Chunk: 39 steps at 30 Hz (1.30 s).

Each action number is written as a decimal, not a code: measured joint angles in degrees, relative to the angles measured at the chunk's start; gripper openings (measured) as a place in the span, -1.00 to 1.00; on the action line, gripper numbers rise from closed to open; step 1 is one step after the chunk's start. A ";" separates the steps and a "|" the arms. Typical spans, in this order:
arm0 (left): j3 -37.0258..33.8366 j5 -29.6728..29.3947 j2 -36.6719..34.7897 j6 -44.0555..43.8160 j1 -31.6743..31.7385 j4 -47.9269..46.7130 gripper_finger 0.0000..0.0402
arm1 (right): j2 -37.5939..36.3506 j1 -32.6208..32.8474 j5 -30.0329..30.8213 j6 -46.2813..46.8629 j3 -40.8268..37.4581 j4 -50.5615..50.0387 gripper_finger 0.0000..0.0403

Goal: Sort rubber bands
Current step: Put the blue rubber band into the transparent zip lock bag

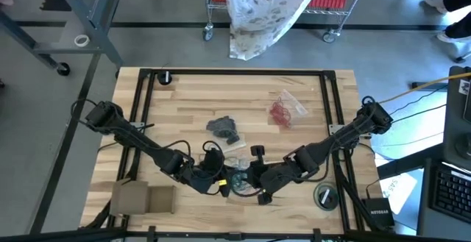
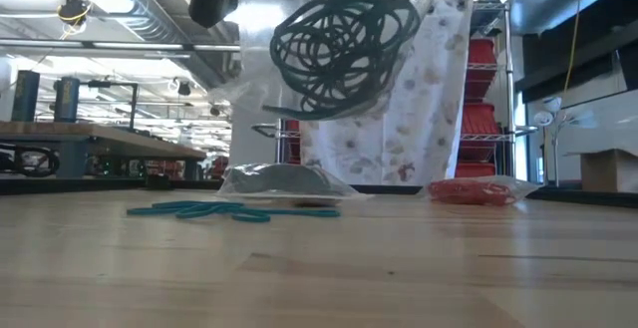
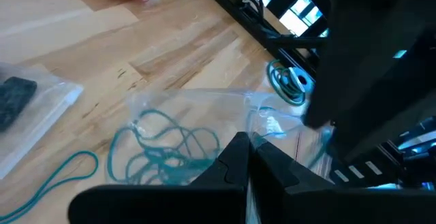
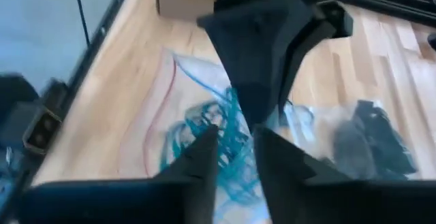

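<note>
At near-centre of counter [image 1: 184, 102], both arms meet over a clear bag [image 3: 197, 108] w/ teal rubber bands [image 3: 160, 152] inside. Left pincer [image 3: 246, 157] clenched, pinching bag edge. Right pincer [image 4: 235, 146] slightly parted, fingers either side of bag film and teal bands. Loose teal bands lie beside the bag on the counter. Dark bands bagged [image 1: 224, 128] mid-counter; red bands bagged [image 1: 283, 109] far right.
</note>
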 joint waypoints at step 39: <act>-0.02 0.19 -18.80 6.87 -0.31 -27.09 -1.00 | 12.65 -15.02 -7.43 6.70 -24.72 38.16 -0.18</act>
